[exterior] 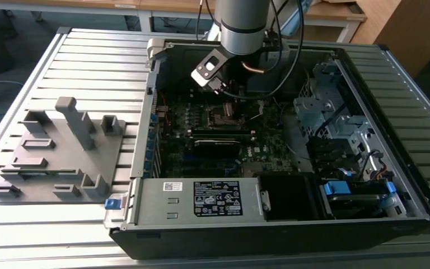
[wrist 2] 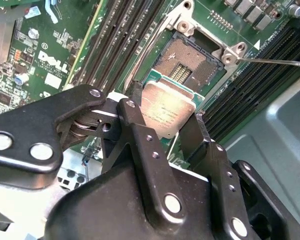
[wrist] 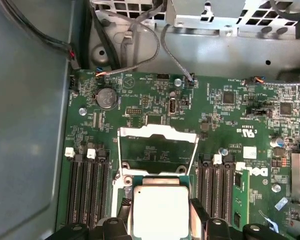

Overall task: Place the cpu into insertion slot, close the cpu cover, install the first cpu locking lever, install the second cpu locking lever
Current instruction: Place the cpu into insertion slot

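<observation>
Near centre of the second wrist view, jaws clamped on the cpu (wrist 2: 166, 114), held just beside the bare insertion slot (wrist 2: 189, 62), apparently not yet seated.

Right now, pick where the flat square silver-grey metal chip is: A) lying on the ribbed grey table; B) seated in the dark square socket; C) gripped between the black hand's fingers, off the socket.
C: in the second wrist view the flat square silver-grey metal chip sits between the fingers of the black hand, and the dark square socket is empty.
</observation>
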